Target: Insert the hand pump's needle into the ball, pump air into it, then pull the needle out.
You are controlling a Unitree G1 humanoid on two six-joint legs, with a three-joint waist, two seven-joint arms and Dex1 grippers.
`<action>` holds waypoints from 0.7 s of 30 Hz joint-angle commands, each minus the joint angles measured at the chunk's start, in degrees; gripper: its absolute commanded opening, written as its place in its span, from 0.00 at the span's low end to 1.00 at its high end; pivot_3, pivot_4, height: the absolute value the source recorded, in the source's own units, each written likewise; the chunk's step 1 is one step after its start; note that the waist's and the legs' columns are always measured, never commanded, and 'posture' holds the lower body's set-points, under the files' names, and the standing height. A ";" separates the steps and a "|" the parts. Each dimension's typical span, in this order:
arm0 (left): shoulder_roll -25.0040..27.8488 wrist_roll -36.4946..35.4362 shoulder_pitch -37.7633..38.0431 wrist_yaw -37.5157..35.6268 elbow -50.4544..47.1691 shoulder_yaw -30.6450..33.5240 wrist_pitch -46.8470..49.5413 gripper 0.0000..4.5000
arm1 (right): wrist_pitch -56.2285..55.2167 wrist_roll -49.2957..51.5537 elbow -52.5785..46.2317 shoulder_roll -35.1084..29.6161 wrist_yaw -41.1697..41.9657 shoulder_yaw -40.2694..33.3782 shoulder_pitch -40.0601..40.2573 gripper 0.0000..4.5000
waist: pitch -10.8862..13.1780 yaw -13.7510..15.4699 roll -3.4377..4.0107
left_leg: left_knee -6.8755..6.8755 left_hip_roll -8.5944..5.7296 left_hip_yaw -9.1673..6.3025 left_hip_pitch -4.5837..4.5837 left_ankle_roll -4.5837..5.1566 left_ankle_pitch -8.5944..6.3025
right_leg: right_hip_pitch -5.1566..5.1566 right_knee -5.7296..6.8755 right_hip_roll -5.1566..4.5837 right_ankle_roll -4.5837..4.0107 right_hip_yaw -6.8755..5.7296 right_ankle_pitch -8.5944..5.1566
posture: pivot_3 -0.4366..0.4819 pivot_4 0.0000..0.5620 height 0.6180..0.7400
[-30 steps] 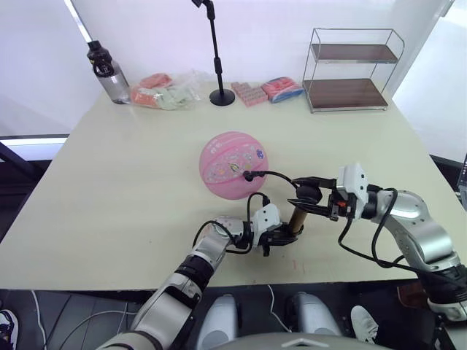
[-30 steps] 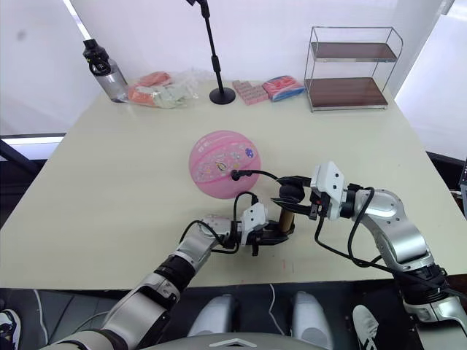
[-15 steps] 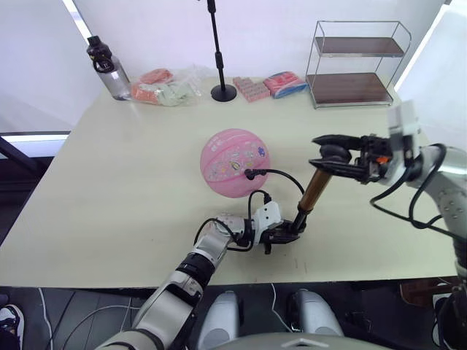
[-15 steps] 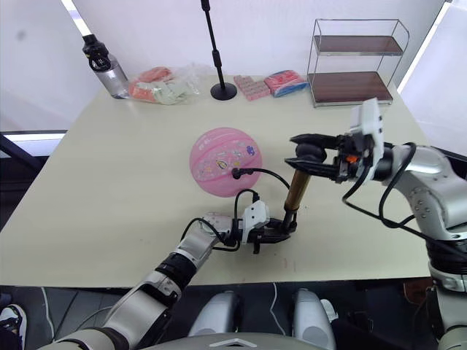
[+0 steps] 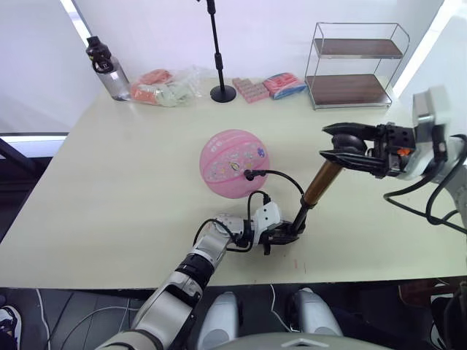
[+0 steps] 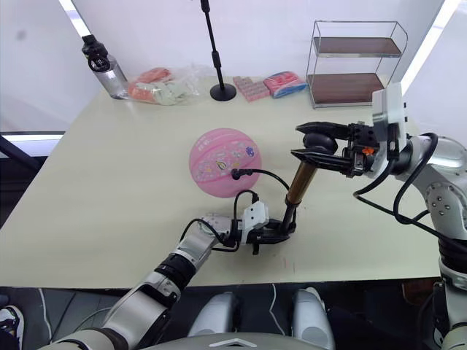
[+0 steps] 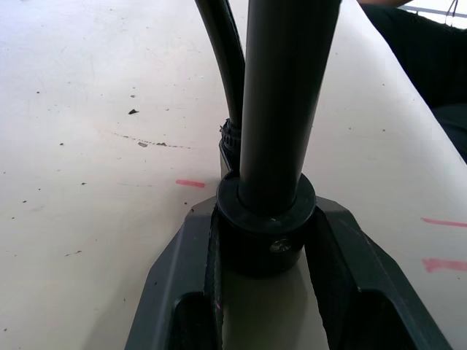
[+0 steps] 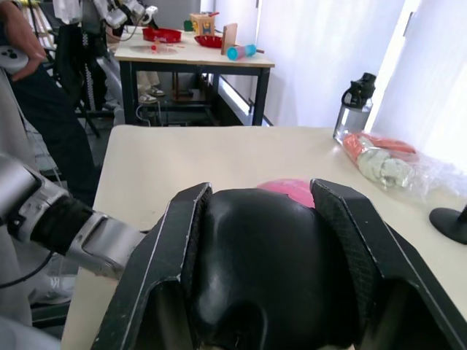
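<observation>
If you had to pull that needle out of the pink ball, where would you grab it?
Probably by the small black fitting where the hose meets the ball, coming from the robot's right side. The fitting sticks out of the ball toward that side, so it offers something firm to pinch, while the thin hose behind it curves loosely and would likely just bend.

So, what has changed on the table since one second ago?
The right gripper, shut on the black T-handle, has drawn it up and out, extending the gold-bronze hand pump. The left gripper still clamps its base; the pink rubber ball and thin black hose stayed.
</observation>
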 commanded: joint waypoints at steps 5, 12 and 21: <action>2.92 4.04 3.70 2.30 7.35 -0.33 4.33 0.25 | -10.20 -15.01 8.46 3.98 1.39 12.32 8.88 0.37 | -0.33 -0.02 -0.13 | 0.00 0.01 -0.40 0.00 0.00 0.00 | 0.03 0.00 0.86 -0.11 0.87 -0.08 | 0.48 0.27 1.00; 2.88 4.08 4.06 2.46 7.39 -0.45 4.10 0.25 | -19.18 -22.54 13.45 7.37 -0.33 16.23 13.65 0.37 | -0.65 -0.13 0.02 | -0.05 -0.05 -0.90 0.02 -0.02 0.01 | 0.14 0.08 2.78 -0.74 3.27 -0.44 | 0.48 0.27 1.00; 3.39 4.60 4.03 1.67 7.59 -1.04 3.31 0.25 | -11.08 -10.27 3.90 5.66 -0.32 7.20 7.73 0.37 | -0.54 -0.20 0.25 | -0.04 -0.19 -0.87 -0.05 -0.01 0.02 | 0.10 0.19 3.55 -0.81 4.77 -0.50 | 0.48 0.27 1.00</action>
